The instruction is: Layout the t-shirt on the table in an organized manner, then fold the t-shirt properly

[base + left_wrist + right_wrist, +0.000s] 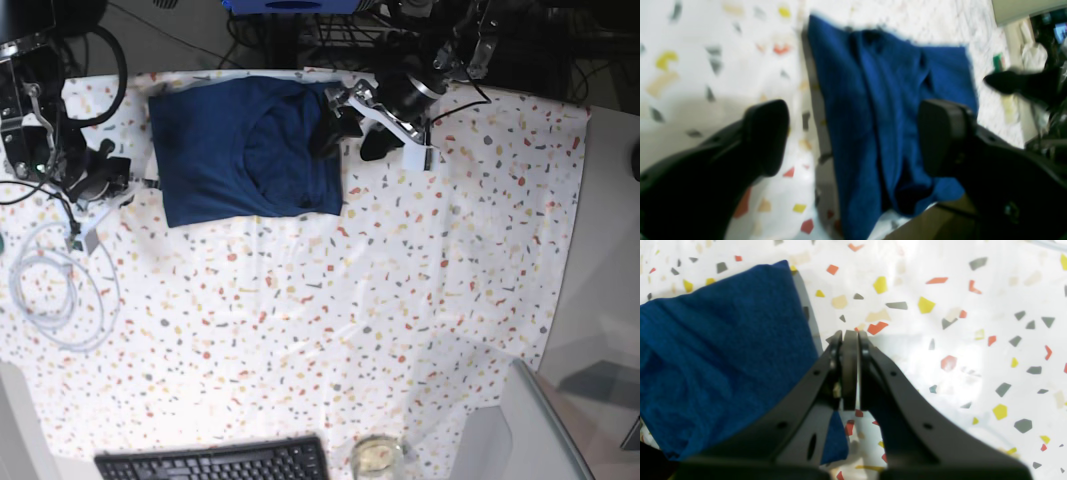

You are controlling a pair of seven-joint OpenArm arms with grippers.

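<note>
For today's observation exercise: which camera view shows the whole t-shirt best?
The base view: the t-shirt appears entire, folded into a rectangle on the table. The left wrist view shows a blurred part of it between open fingers; the right wrist view shows only one end.

- white cable point(55, 290) coiled in loose loops, lying on the speckled cloth at the left side of the base view
- black keyboard point(212, 462) at the bottom edge of the base view, partly cut off by the frame
- small glass point(377, 457) with yellowish contents just right of the keyboard, at the bottom edge
- plain grey surface point(607, 300) along the right side, beyond the edge of the speckled cloth
- black cables point(105, 70) looping at the top-left corner
- blue object point(290, 5) at the top edge, mostly out of frame, cannot tell what it is
</note>
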